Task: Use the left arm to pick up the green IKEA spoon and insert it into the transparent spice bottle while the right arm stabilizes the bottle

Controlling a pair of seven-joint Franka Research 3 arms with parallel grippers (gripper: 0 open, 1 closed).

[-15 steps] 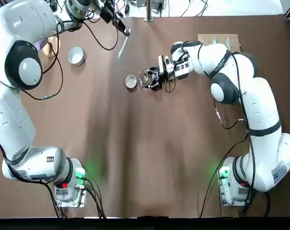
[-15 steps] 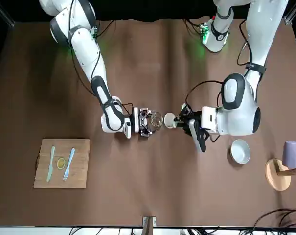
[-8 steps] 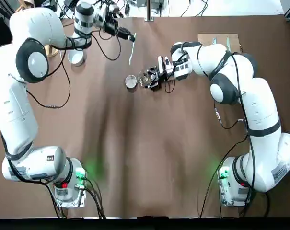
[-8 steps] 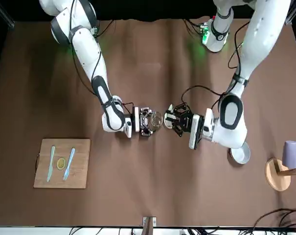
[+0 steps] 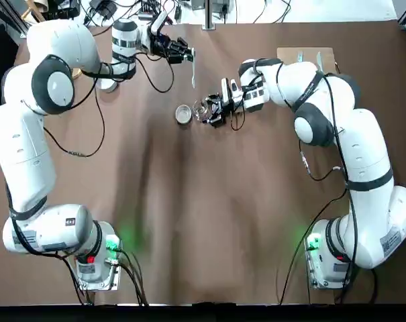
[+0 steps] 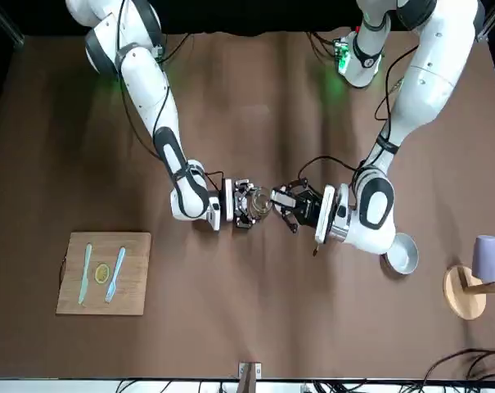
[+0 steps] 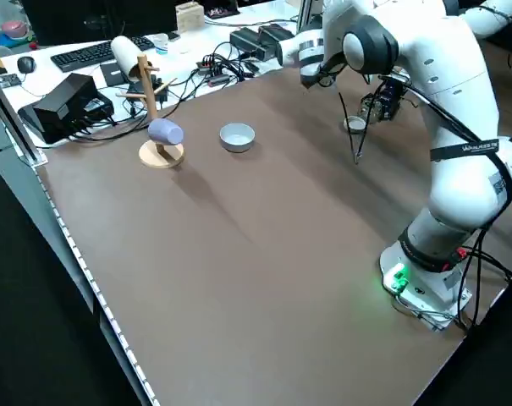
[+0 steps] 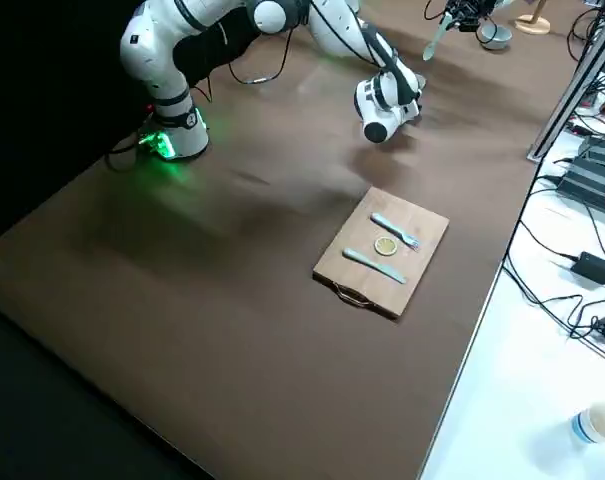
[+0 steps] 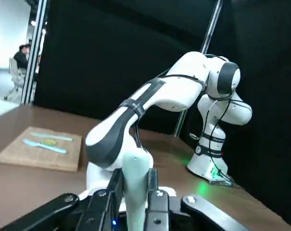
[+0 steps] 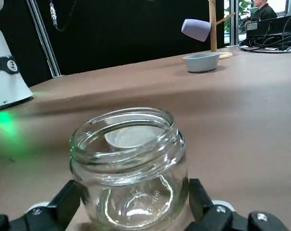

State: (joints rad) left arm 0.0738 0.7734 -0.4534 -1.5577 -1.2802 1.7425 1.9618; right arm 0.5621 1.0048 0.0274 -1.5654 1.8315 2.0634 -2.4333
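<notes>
The transparent spice bottle (image 5: 204, 109) stands upright near the table's middle, its mouth open (image 10: 128, 161). My right gripper (image 5: 211, 109) is shut on it, one finger (image 10: 63, 202) pressed to each side. My left gripper (image 5: 184, 51) hovers above the table just beyond the bottle. It is shut on the pale green IKEA spoon (image 5: 192, 67), which hangs from it toward the bottle. The spoon's near end (image 9: 135, 178) shows between the left fingers. In the front view the left gripper (image 6: 290, 203) sits right beside the bottle (image 6: 261, 201).
A round grey-rimmed cap (image 5: 183, 114) lies just left of the bottle. A white bowl (image 6: 401, 252) and a wooden stand with a lilac mug (image 6: 476, 274) are at my far left. A wooden board (image 6: 104, 274) with a turquoise fork and knife lies far right.
My left arm has swung right with the spoon, bringing it slightly closer to the bottle. The right gripper and the bottle have not moved.
</notes>
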